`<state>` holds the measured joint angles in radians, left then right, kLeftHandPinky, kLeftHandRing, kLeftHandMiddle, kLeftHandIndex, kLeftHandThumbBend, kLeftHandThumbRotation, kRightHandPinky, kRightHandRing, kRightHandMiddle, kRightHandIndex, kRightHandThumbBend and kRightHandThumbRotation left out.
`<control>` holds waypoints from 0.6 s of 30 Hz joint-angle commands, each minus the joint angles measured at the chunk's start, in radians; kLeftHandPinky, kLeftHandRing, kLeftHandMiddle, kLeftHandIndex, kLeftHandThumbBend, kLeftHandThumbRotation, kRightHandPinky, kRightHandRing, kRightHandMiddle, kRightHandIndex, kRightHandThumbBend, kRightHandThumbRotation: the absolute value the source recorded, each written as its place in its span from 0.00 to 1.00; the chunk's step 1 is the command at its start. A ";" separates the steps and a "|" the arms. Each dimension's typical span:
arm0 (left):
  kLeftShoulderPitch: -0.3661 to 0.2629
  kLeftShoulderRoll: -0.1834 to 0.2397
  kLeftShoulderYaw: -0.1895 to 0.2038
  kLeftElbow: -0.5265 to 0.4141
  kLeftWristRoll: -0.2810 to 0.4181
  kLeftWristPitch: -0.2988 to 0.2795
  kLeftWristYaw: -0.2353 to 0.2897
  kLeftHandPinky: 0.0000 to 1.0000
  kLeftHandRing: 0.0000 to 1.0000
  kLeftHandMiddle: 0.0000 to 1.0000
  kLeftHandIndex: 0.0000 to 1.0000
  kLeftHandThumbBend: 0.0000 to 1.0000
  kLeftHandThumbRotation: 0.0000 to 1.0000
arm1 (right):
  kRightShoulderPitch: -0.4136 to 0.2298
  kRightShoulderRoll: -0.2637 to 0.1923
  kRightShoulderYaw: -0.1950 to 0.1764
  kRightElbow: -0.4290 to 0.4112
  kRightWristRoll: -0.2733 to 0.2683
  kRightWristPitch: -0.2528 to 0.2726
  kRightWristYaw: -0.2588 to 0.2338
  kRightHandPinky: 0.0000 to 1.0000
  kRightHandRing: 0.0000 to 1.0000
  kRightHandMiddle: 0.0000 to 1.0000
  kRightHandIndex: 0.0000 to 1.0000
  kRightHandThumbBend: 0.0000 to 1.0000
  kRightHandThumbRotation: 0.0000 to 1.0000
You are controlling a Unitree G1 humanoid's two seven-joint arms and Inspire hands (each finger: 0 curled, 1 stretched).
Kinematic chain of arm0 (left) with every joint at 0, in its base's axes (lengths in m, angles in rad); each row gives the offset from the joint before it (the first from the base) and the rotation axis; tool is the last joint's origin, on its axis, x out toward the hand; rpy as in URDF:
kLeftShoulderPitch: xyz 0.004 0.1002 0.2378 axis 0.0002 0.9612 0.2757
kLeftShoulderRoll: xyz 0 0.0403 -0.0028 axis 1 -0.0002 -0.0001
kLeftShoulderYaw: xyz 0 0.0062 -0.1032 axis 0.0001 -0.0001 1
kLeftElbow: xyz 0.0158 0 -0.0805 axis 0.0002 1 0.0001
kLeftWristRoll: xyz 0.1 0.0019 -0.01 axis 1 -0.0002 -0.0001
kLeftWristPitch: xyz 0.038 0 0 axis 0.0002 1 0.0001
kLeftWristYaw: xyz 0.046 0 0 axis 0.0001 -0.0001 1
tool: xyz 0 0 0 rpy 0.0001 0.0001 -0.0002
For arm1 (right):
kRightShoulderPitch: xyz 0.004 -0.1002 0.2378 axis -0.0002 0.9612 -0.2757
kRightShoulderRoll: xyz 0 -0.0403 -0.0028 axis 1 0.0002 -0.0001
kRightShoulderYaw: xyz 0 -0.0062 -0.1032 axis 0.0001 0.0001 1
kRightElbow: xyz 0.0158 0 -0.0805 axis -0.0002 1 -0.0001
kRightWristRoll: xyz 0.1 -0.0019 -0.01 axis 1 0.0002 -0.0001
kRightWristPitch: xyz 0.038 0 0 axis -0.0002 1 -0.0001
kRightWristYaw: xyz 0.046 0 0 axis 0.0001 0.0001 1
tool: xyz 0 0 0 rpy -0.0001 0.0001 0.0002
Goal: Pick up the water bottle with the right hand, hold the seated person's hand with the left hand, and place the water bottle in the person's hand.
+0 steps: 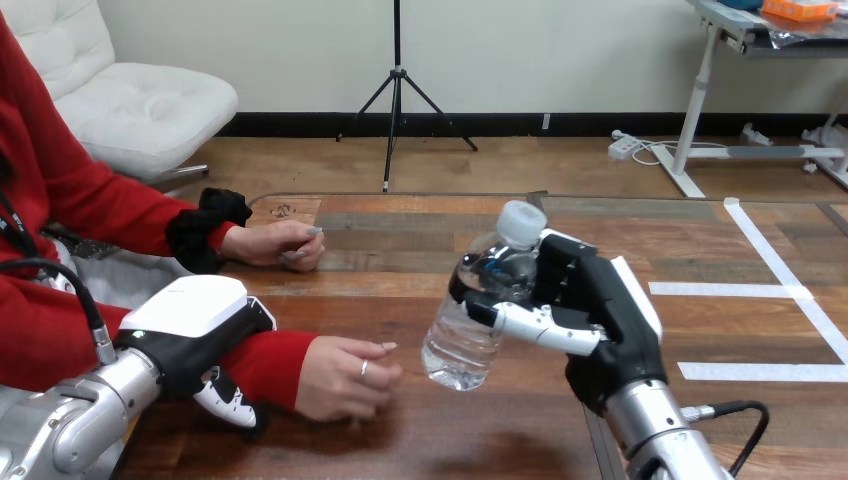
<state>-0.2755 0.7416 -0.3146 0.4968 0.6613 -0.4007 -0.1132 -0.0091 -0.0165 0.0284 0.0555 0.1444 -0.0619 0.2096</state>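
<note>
A clear water bottle (468, 335) with a white cap hangs tilted above the table's middle, cap up and to the right. My right hand (605, 300) is shut on it, fingers and thumb wrapped round its upper half. The person's hand (345, 375) rests on the table just left of the bottle's base, fingers loosely curled, a small gap between the two. My left hand (195, 315) lies over the red-sleeved forearm just behind that hand, its thumb curled round the near side.
The person's other hand (285, 245) rests further back on the wooden table (420, 250) at the left, loosely closed. White tape lines (790, 290) mark the table's right part. The table's far edge runs behind the bottle.
</note>
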 commanded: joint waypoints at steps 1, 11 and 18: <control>-0.018 -0.042 0.023 -0.154 -0.061 -0.019 -0.024 0.26 0.32 0.39 0.39 0.86 0.00 | -0.114 0.035 0.013 0.006 0.001 -0.066 0.000 0.33 0.38 0.44 0.45 0.83 0.00; 0.006 -0.040 0.053 -0.227 -0.093 -0.009 -0.065 0.26 0.32 0.39 0.40 0.89 0.00 | -0.129 0.039 0.021 0.048 -0.027 -0.090 -0.008 0.33 0.38 0.44 0.45 0.83 0.00; 0.025 -0.042 0.079 -0.273 -0.121 -0.016 -0.080 0.26 0.31 0.38 0.39 0.91 0.00 | -0.147 0.044 0.017 0.086 -0.023 -0.107 0.000 0.33 0.38 0.44 0.45 0.83 0.00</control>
<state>-0.2193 0.7414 -0.2622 0.3888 0.6113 -0.3821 -0.1817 -0.0212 0.0012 0.0505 0.1296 0.1158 -0.0998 0.2098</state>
